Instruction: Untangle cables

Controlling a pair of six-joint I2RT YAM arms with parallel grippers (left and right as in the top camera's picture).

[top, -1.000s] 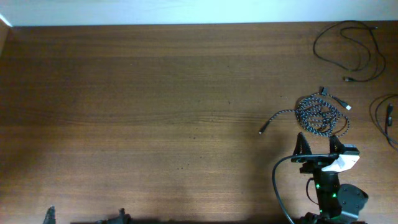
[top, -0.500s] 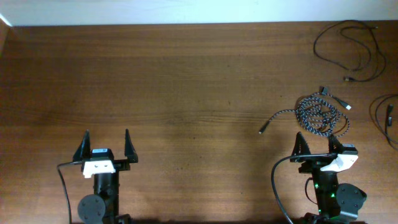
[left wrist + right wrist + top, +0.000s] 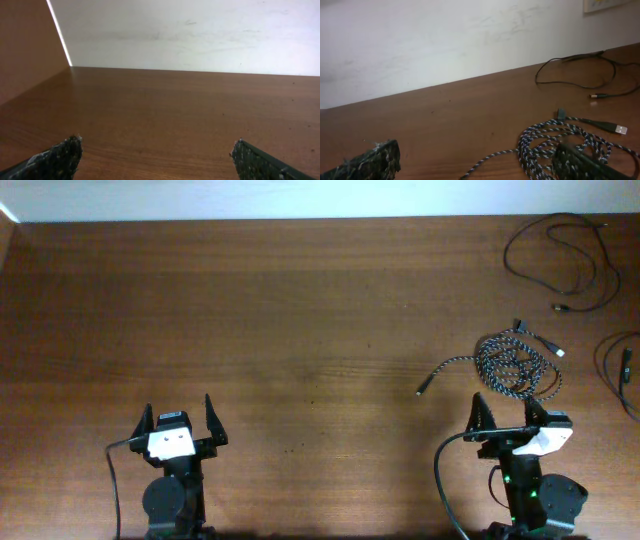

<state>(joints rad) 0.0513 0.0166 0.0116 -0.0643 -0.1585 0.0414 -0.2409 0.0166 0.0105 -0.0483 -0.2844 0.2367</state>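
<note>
Wood-grain table (image 3: pixel 300 330), coiled speckled braided cable (image 3: pixel 515 366)

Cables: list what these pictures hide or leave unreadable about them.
- Braided cable: overhead too small to trace which loop crosses over which; in the right wrist view a finger of the right gripper covers its near side.
- Edge black cable: cut off by the overhead's right edge.
- Far black cable: plug type too small to tell.
- Left wrist view: shows no cables.
</note>
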